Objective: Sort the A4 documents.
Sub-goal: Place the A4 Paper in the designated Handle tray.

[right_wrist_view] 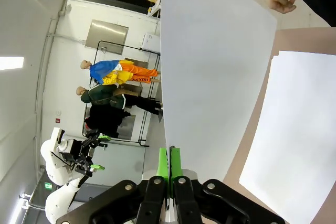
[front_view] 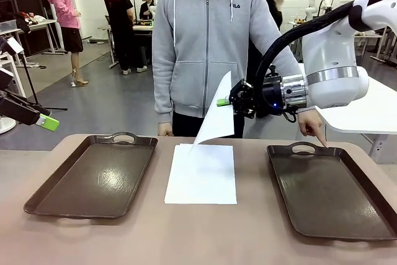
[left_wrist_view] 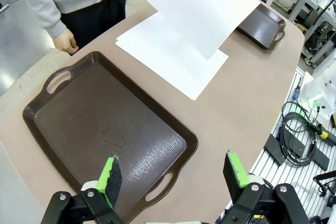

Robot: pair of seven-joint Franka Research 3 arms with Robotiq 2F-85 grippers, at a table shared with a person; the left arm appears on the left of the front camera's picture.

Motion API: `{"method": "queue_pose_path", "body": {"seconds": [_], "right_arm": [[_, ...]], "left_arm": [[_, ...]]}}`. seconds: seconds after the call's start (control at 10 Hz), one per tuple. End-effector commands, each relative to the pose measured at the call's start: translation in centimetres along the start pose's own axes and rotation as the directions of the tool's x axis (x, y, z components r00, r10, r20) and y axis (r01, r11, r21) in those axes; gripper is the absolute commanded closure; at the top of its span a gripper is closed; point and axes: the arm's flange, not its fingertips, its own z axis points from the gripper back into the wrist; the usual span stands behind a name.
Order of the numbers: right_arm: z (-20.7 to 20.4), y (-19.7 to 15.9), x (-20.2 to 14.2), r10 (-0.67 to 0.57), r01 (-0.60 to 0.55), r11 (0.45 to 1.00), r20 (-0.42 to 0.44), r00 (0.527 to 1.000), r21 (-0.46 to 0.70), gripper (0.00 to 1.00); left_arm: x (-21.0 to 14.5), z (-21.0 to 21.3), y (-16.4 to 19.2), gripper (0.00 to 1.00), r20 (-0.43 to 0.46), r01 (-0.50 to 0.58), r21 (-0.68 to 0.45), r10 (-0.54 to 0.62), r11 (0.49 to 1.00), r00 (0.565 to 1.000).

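One white A4 document (front_view: 214, 118) hangs lifted and tilted above the table's middle, my right gripper (front_view: 224, 100) shut on its upper edge. In the right wrist view the shut gripper (right_wrist_view: 169, 163) pinches the lifted sheet (right_wrist_view: 215, 77). More A4 documents (front_view: 201, 175) lie flat in a stack on the table between two trays. My left gripper (front_view: 48, 122) hovers at the far left, open and holding nothing. From the left wrist view, the open gripper (left_wrist_view: 173, 174) is above the left tray (left_wrist_view: 105, 129), with the lifted sheet (left_wrist_view: 202, 9) and the stack (left_wrist_view: 173, 59) beyond.
Dark brown handled trays lie left (front_view: 93, 178) and right (front_view: 332, 193) of the stack. A person in a grey hoodie stands at the far side, one hand (front_view: 316, 131) pointing down at the right tray's handle, the other hand (left_wrist_view: 65, 40) by the left tray.
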Motion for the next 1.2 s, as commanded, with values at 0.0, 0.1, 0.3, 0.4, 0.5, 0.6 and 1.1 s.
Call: {"method": "queue_pose_path", "body": {"seconds": [0.0, 0.1, 0.3, 0.4, 0.5, 0.6, 1.1], "right_arm": [[0.0, 0.0, 0.1, 0.000, 0.000, 1.000, 0.006, 1.000, -0.005, 1.00], [0.0, 0.0, 0.0, 0.000, 0.000, 1.000, 0.000, 1.000, 0.000, 0.99], [4.1, 1.9, -2.3, 0.026, -0.025, 1.000, -0.069, 0.997, 0.010, 0.99], [6.2, 2.3, -2.7, 0.036, -0.035, 0.999, -0.081, 0.996, 0.022, 0.99], [8.4, 2.3, -2.7, 0.041, -0.041, 0.999, -0.088, 0.995, 0.008, 0.99], [10.6, 2.1, -2.5, 0.024, -0.025, 1.000, -0.104, 0.994, -0.008, 0.99], [17.5, -1.0, -0.6, -0.016, -0.028, 0.983, -0.237, 0.971, -0.183, 0.99]], "left_arm": [[-0.1, 0.0, 0.2, 0.00, 0.015, 0.018, -0.014, -0.017, 1.000, 1.000], [-0.1, 0.0, 0.2, 0.00, 0.015, 0.018, -0.014, -0.017, 1.000, 1.000], [-0.1, 0.0, 0.2, 0.00, 0.015, 0.018, -0.014, -0.017, 1.000, 1.000], [-0.1, 0.0, 0.2, 0.00, 0.015, 0.018, -0.014, -0.017, 1.000, 1.000], [-0.1, 0.0, 0.2, 0.00, 0.015, 0.018, -0.014, -0.017, 1.000, 1.000], [-0.1, 0.0, 0.2, 0.00, 0.015, 0.018, -0.014, -0.017, 1.000, 1.000], [-0.1, 0.0, 0.2, 0.00, 0.015, 0.018, -0.014, -0.017, 1.000, 1.000]]}}
